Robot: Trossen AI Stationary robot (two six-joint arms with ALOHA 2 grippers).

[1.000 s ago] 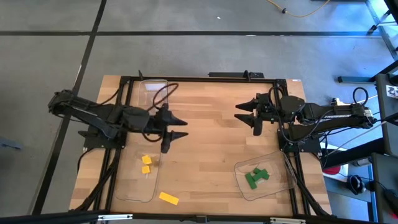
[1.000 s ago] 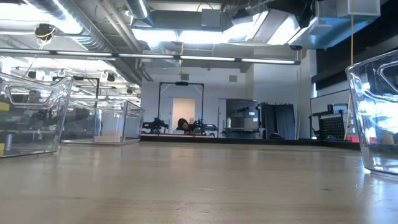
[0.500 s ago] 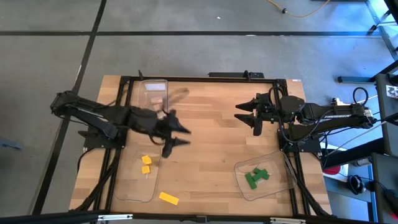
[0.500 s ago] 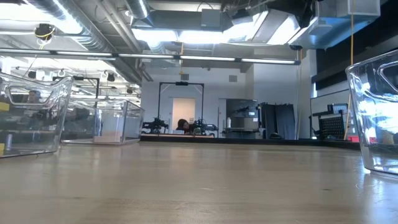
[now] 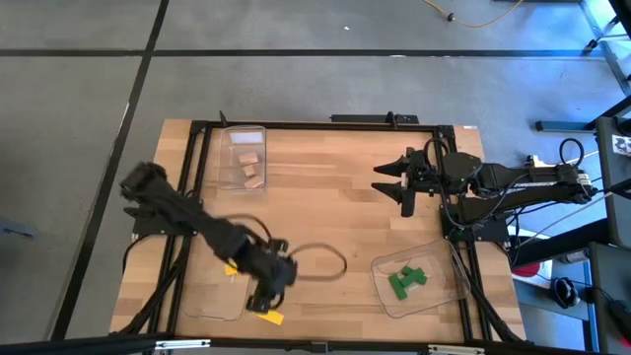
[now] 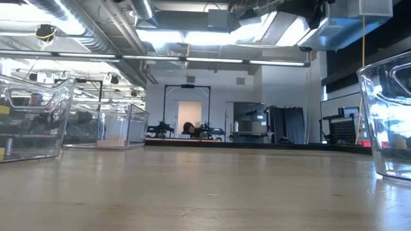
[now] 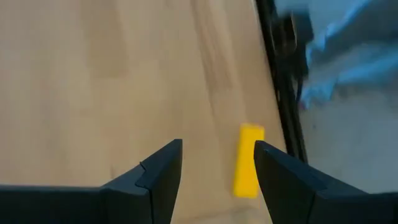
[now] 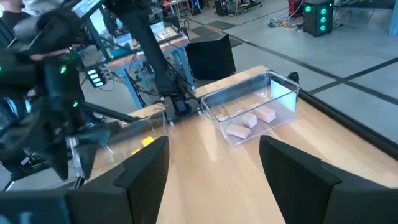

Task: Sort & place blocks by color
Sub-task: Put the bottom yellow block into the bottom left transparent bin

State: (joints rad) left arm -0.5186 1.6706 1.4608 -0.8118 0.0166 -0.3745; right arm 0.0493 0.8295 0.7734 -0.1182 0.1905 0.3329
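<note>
Left gripper [image 5: 270, 296], fingers apart and empty, hangs just beside the loose yellow block [image 5: 268, 315] lying outside the yellow tray [image 5: 219, 308]. Green, tan and two yellow blocks look sorted; this one remains. Right gripper [image 5: 392, 182] waits open.

Even, bright overhead light throughout. Low view: long ceiling strip lights [image 6: 212, 38] glare white at 12 o'clock; the pale wooden tabletop [image 6: 205, 192] is soft and out of focus up close. High view: the dark left arm [image 5: 212, 237] is smeared by motion blur; shadows faint. Left wrist view: whole picture blurred, the small yellow rectangular block [image 7: 249, 160] soft-edged. Right wrist view: edges at 9 o'clock streaked.
</note>
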